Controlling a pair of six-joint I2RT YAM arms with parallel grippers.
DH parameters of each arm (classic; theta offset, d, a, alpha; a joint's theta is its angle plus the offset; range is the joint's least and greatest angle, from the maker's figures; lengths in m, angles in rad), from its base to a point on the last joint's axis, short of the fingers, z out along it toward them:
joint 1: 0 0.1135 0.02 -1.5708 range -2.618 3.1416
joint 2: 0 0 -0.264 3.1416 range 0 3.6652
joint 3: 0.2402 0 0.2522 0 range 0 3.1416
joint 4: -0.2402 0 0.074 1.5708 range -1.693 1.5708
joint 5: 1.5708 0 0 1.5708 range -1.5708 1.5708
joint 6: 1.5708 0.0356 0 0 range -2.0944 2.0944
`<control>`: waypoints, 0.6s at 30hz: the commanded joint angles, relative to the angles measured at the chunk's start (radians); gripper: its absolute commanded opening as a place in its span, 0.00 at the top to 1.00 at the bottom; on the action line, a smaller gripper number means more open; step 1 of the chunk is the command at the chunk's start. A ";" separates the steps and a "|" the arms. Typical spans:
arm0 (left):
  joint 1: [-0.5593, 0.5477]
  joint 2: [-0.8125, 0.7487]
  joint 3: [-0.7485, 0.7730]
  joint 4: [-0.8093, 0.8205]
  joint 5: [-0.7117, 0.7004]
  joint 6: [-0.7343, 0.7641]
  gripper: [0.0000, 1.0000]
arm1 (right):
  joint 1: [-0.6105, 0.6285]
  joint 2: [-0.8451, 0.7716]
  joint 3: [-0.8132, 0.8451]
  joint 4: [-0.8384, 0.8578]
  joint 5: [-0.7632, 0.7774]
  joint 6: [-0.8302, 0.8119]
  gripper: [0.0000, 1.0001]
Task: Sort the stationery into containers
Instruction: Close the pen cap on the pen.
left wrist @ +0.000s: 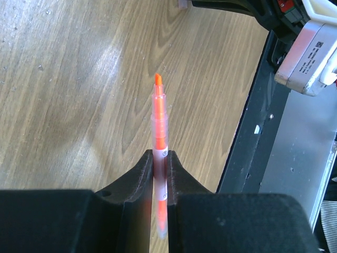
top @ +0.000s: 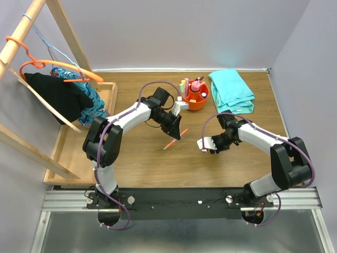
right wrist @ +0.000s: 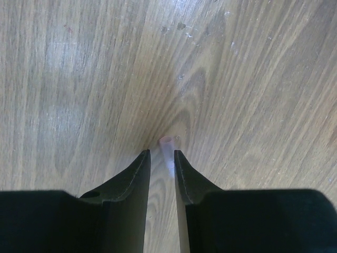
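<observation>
Left gripper point(left wrist: 159, 158) clamped on an orange highlighter point(left wrist: 157, 113); right gripper point(right wrist: 162, 155) nearly closed about a pale pink cap point(right wrist: 166, 142).
The left jaws press tight on the barrel, the bare tip pointing away over the wooden table point(top: 147, 158), near the orange tub point(top: 196, 104), which holds a pink bottle point(top: 196, 86) and pastel highlighters point(top: 184, 84). Further right, the other jaws stand a narrow gap apart, the cap between their tips, low over the wood; whether they pinch it I cannot tell.

highlighter point(left wrist: 159, 124) orange | tub point(top: 200, 104) orange | cloth point(top: 231, 90) teal | table point(top: 158, 168) wood-grain
</observation>
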 commanded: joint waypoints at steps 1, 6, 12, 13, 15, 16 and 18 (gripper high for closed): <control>-0.001 0.022 0.013 -0.019 -0.006 0.010 0.99 | -0.001 0.026 -0.001 0.001 -0.017 -0.022 0.68; -0.001 0.031 0.018 -0.019 -0.005 0.009 0.99 | -0.014 0.051 0.000 0.005 -0.013 -0.026 0.68; -0.001 0.042 0.027 -0.024 -0.003 0.009 0.99 | -0.051 0.097 0.017 -0.006 -0.002 -0.042 0.68; -0.001 0.044 0.029 -0.024 -0.003 0.012 0.99 | -0.059 0.100 0.019 -0.008 -0.001 -0.045 0.69; -0.001 0.045 0.032 -0.024 -0.001 0.010 0.99 | -0.079 0.111 0.019 -0.009 0.010 -0.060 0.68; -0.001 0.051 0.032 -0.025 0.002 0.012 0.99 | -0.083 0.121 0.020 -0.012 0.013 -0.065 0.68; -0.001 0.057 0.038 -0.024 0.012 0.009 0.99 | -0.090 0.128 0.023 -0.015 0.009 -0.072 0.68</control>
